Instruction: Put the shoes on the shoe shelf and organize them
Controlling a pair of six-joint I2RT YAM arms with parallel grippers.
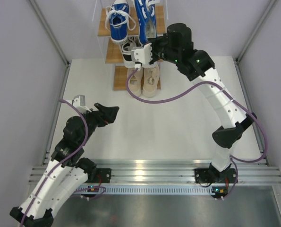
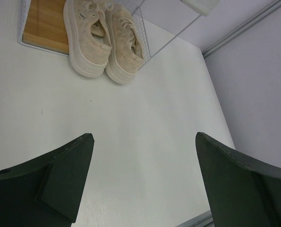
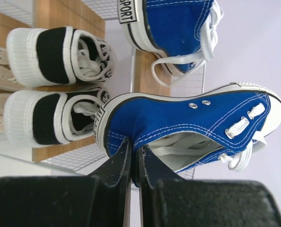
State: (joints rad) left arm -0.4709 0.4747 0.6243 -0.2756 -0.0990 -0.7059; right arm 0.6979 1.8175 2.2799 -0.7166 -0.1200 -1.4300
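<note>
The shoe shelf [image 1: 106,28] stands at the table's far edge. One blue shoe [image 1: 117,21] sits on its top board. My right gripper [image 3: 136,146] is shut on the heel collar of the second blue shoe [image 3: 178,118], held beside the first blue shoe [image 3: 178,23] at the top tier [image 3: 69,14]. I cannot tell whether the held shoe rests on the board. Two black-and-white shoes [image 3: 55,54] stand on the middle board. The beige pair [image 2: 88,38] is on the lowest board [image 2: 46,23]. My left gripper [image 2: 145,142] hangs open over bare table, holding nothing.
Grey walls with metal rails close in the white table [image 1: 145,127] on the left and right. The right arm's purple cable [image 1: 168,98] loops over the table just in front of the beige shoes [image 1: 142,80]. The left gripper [image 1: 113,113] is at the near left.
</note>
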